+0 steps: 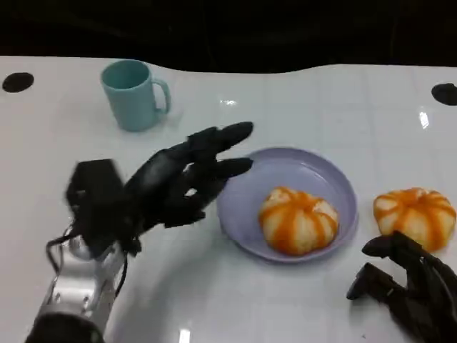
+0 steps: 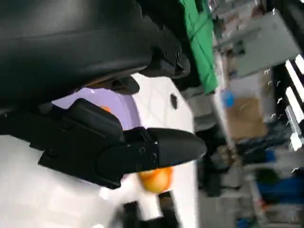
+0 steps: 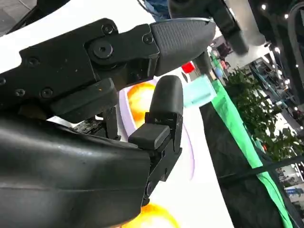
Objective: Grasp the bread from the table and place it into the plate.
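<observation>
**A:** Where do the breads stand? One pumpkin-shaped bun [image 1: 298, 220] already sits inside the lavender plate [image 1: 246, 187], a little right of its centre. The second bun [image 1: 415, 216] lies on the white table [image 1: 300, 107], just right of the plate's rim and apart from it.

**B:** And the hands? The left hand [image 1: 187, 175] hovers at the plate's left edge with its fingers spread and nothing in them. The right hand [image 1: 403, 282] sits at the near right, just in front of the bun on the table; its fingers are apart, loosely bent, and hold nothing.

**A:** So the bun on the table is probably the one left to move, and the right hand is the nearer one.

**B:** It would likely handle as light and soft. The glossy orange-and-white crust looks smooth, perhaps a little slippery, and a hard squeeze would dent it. The ribbed grooves offer the fingers some purchase.

**A:** A sensible hold would wrap the rounded sides from above, fingers on the far side and thumb on the near side, with gentle pressure.

**B:** The teal mug [image 1: 133, 94] stands far left, well out of the way.
</observation>
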Controlling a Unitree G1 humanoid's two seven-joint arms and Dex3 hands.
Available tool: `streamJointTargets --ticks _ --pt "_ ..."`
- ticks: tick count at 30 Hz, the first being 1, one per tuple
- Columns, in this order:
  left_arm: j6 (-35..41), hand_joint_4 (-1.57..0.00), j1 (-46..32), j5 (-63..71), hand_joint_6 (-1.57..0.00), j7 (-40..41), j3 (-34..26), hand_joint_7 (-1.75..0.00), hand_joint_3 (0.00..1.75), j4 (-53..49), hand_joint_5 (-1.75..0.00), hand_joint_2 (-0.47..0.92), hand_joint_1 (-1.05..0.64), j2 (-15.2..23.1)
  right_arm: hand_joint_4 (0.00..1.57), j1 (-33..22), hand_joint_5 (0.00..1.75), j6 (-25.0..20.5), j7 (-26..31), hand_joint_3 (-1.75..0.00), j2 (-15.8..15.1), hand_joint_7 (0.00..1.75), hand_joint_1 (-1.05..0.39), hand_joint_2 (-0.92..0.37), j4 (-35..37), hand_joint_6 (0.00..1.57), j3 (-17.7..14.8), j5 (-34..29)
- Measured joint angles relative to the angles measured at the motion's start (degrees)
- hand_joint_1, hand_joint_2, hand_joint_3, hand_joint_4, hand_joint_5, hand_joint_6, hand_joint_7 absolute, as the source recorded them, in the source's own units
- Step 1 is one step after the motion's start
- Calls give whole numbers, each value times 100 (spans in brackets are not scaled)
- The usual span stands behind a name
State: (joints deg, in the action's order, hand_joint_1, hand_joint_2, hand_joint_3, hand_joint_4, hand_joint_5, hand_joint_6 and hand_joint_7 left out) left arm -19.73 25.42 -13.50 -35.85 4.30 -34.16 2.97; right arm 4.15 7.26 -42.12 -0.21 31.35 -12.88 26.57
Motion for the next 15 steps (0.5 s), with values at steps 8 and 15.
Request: streamJointTargets --ticks 8,15 --pt "2271 -60 -1567 -1685 -71 127 -448 -16 57 2410 -120 92 -59 -289 65 -24 149 104 8 -23 24 119 -52 -92 16 59 24 -23" --pt "3303 -68 -2521 -2476 -62 694 -721 -127 47 3471 -173 92 -53 -650 66 -21 149 88 -2 -25 23 117 -49 -92 39 59 28 -17"
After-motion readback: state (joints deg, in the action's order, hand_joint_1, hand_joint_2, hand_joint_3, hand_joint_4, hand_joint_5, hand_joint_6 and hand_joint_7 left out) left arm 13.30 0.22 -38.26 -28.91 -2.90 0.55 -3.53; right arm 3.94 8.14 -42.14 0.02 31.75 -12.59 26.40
